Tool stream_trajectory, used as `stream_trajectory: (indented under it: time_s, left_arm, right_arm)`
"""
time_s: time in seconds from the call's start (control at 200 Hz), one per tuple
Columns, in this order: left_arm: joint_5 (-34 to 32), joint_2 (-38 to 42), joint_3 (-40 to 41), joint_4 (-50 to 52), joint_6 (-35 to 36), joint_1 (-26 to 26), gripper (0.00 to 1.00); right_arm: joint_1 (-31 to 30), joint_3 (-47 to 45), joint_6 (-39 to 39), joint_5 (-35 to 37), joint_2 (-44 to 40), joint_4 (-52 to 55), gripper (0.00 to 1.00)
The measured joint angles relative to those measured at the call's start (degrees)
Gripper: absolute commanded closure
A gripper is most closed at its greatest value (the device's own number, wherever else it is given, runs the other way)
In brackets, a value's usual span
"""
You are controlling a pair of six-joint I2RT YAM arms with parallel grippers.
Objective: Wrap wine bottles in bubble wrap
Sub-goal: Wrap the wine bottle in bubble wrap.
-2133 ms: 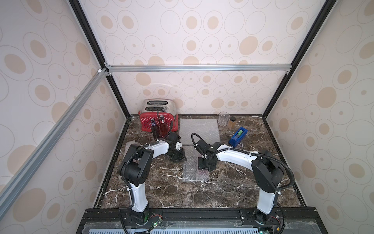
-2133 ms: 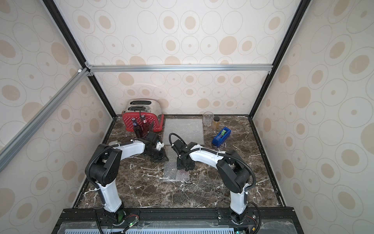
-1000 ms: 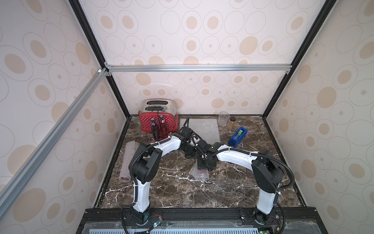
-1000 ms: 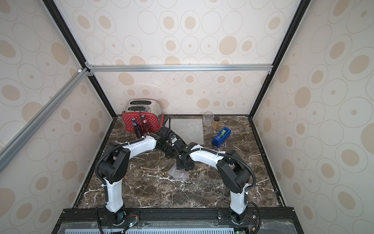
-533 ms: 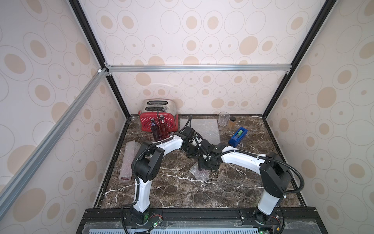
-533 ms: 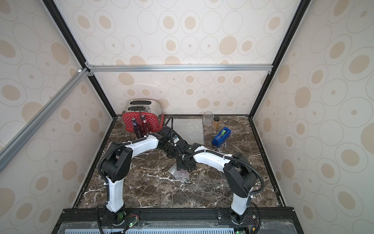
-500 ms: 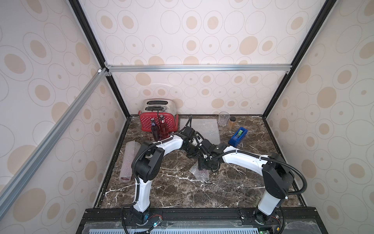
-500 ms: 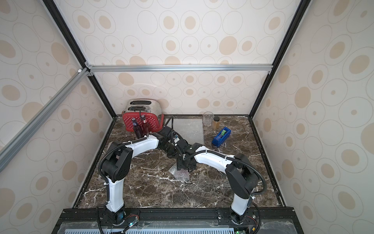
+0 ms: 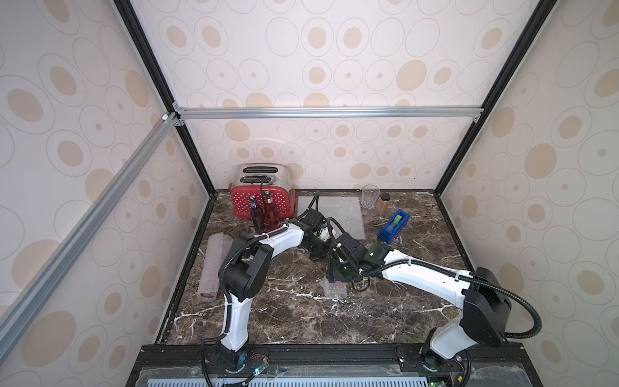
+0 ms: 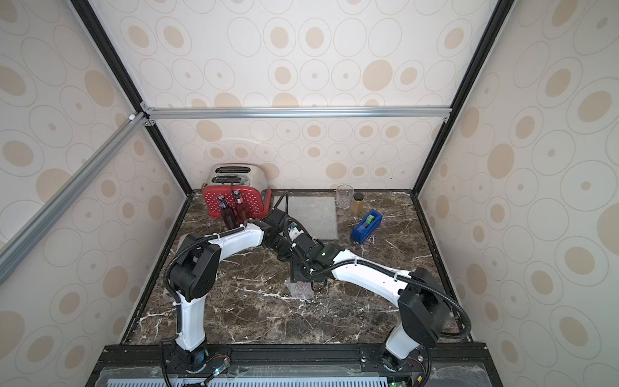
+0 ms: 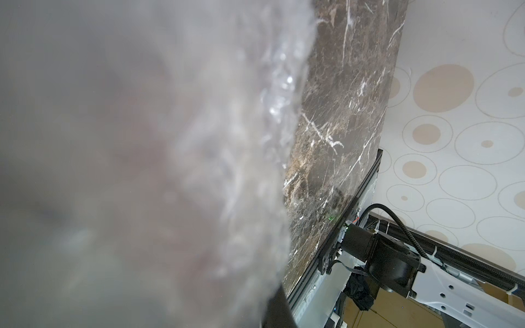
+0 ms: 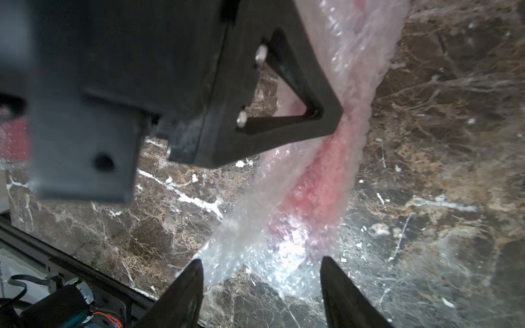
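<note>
- Wine bottle [image 12: 315, 181], red, in bubble wrap [image 12: 255, 255] — loosely rolled.
- Left gripper [image 12: 332, 119] — pinching wrap; hold taut.
- Right gripper [image 12: 262, 262], spread astride loose end; tuck snugly.

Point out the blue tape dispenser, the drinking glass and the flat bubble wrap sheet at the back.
blue tape dispenser [image 9: 390, 231]: in a top view, on its blue body.
drinking glass [image 9: 370, 197]: in a top view, on its side wall.
flat bubble wrap sheet [image 9: 346, 216]: in a top view, on its bare middle.
</note>
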State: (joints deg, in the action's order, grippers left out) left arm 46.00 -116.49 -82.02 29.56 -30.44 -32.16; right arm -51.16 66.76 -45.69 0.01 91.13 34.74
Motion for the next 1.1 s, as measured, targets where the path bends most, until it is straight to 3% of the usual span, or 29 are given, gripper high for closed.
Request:
stream_trajectory:
  time_s: [0.235, 0.476, 0.606, 0.877, 1.012, 1.097]
  left_arm:
    - [0.4, -0.2, 0.0, 0.1, 0.0, 0.2, 0.93]
    - [0.5, -0.3, -0.4, 0.2, 0.3, 0.0, 0.88]
    - [0.4, -0.5, -0.8, 0.2, 0.3, -0.2, 0.88]
    - [0.4, -0.7, -0.9, 0.1, 0.3, -0.5, 0.88]
    - [0.4, -0.9, -1.1, 0.1, 0.3, -0.5, 0.88]
    - [0.6, -1.1, -1.2, 0.1, 0.3, -0.6, 0.88]
  right_arm:
    - [-0.9, 5.2, -0.7, 5.0, 5.7, 3.9, 0.44]
    - [-0.8, 6.3, -0.3, 7.0, 6.3, 8.2, 0.55]
    - [-0.5, 6.2, -0.3, 6.7, 5.9, 9.6, 0.54]
    - [-0.5, 6.3, -0.6, 3.7, 4.0, 7.2, 0.37]
    - [-0.5, 8.5, 0.0, 3.5, 6.0, 7.3, 0.36]
    - [-0.4, 10.3, 0.4, 4.8, 8.0, 7.3, 0.41]
